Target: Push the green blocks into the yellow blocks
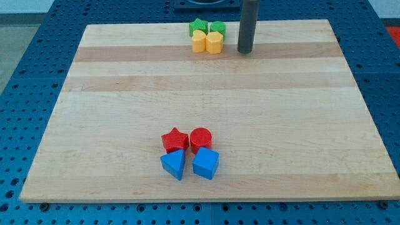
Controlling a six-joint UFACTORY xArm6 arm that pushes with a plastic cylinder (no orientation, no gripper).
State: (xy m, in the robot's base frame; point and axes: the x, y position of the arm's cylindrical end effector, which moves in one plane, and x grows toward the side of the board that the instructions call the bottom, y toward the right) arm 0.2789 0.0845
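Observation:
A green star block (pixel 198 26) and a green block (pixel 217 28) of rounded shape sit side by side near the view's top edge of the wooden board (pixel 125 125). Directly below them and touching lie a yellow block (pixel 199 42) and a yellow block (pixel 214 43) with flat sides. The four form one tight cluster. My tip (pixel 245 51) rests on the board just to the view's right of the cluster, apart from the right yellow block by a small gap.
A red star (pixel 174 139), a red cylinder (pixel 200 139), a blue triangle block (pixel 174 164) and a blue cube-like block (pixel 205 164) are clustered near the view's bottom centre. The board lies on a blue perforated table (pixel 25 94).

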